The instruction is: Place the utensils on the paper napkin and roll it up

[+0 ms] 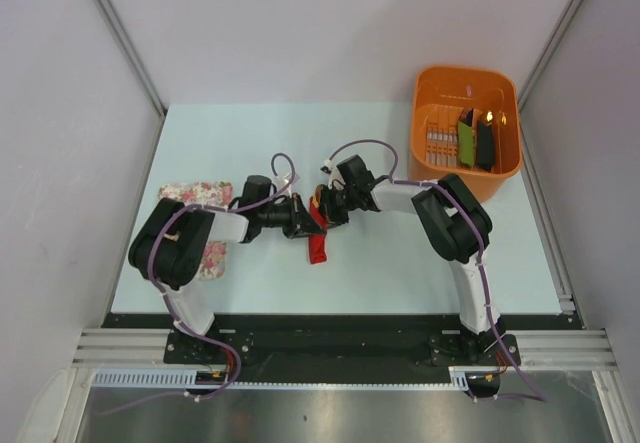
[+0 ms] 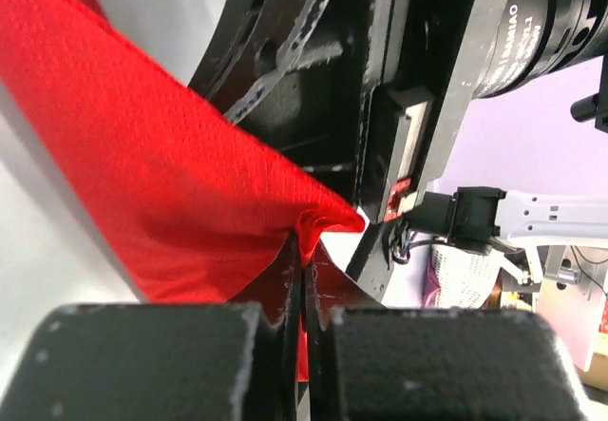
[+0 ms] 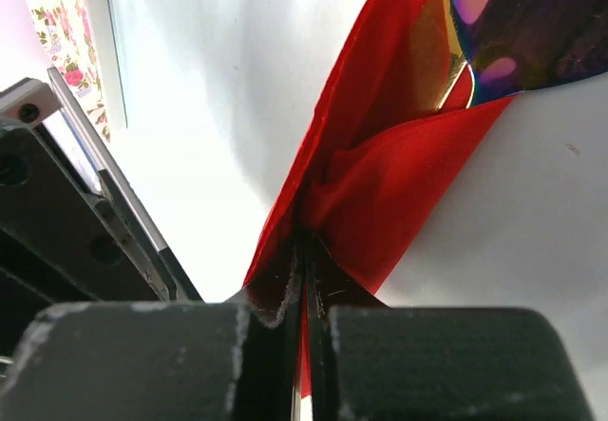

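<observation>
Table, pale blue: orange basket is set at far right corner; floral cloth is laid near left edge; red paper napkin is seen at centre.

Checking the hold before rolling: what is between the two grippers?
The red napkin, pinched by the left gripper and the right gripper. The top view shows it spanning the gap.

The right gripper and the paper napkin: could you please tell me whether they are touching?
Touching. The right wrist view shows the right gripper shut on the paper napkin, whose red fold disappears between its jaws.
</observation>
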